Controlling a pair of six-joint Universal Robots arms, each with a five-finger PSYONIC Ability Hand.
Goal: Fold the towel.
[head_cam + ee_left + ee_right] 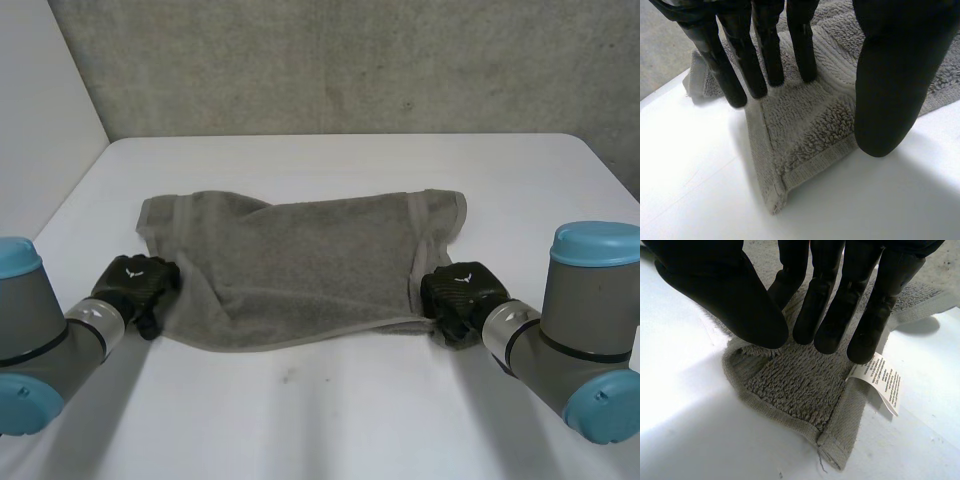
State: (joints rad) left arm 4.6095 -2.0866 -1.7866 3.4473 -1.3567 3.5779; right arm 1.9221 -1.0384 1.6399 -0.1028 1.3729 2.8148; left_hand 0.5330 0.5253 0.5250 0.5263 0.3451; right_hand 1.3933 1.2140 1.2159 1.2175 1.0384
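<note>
Towel [300, 265]: lies spread and slightly rumpled at the middle of the table [330, 410], long sides running across it, near edge toward me; it sits there so that both near corners fall within reach of my arms.

Left hand [135, 285]: placed on the near left corner of the towel; fingers [767, 55] straight and side by side, tips resting on the cloth just behind the corner hem [800, 150]; thumb [890, 90] held well apart on the other side of the corner; the corner lies flat between them, so nothing is pinched; I judge this spacing brackets the corner for a grasp.

Right hand [462, 295]: placed on the near right corner; fingers [860, 315] straight, tips on the cloth beside the white label [885, 382]; thumb [730, 295] close beside the fingers with cloth showing in the gap; the cloth just behind the corner [790, 385] is gathered and nipped between them.

Step in hand, as I judge it: secure both near corners at once, so the near edge can be carried toward the far edge evenly; the fold itself is not yet begun.
</note>
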